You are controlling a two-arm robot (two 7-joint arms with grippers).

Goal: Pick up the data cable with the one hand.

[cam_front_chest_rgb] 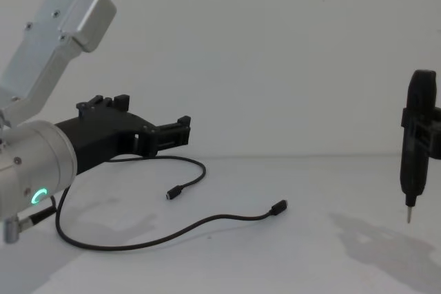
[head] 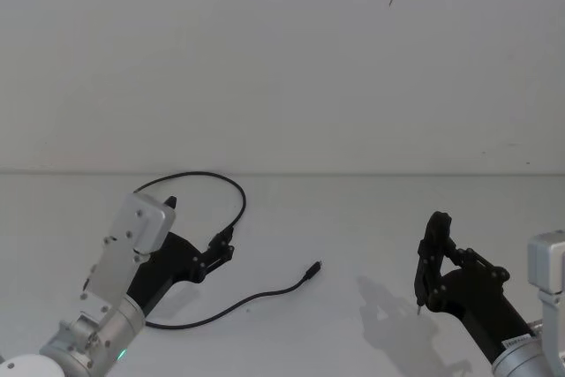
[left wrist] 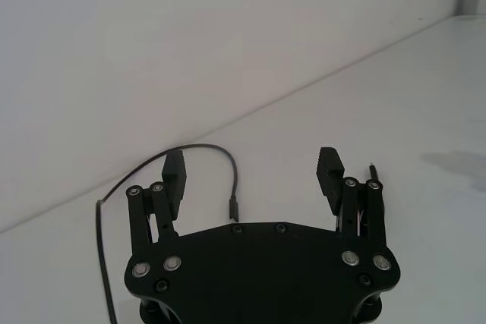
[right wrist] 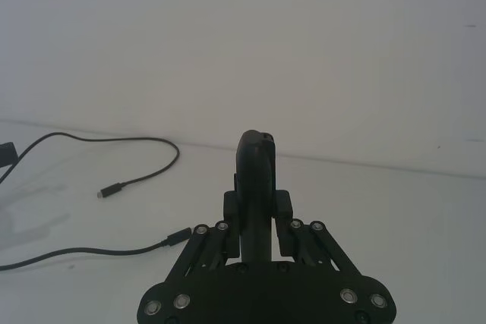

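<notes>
Currently, your left gripper [head: 224, 246]: wide open, empty.
Cable [head: 203, 174]: beneath and ahead, looping crosswise.
Right gripper [head: 428, 258]: parked, farther.

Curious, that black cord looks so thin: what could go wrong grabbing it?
The long thin black data cable lies flat, so the open chunky black left gripper may close beside it. Its loop passes under that arm and might snag. The right gripper idles, holding a slim black tool.

Bright, even light casts soft shadows (faint, grey) across the table [head: 494, 218].
</notes>
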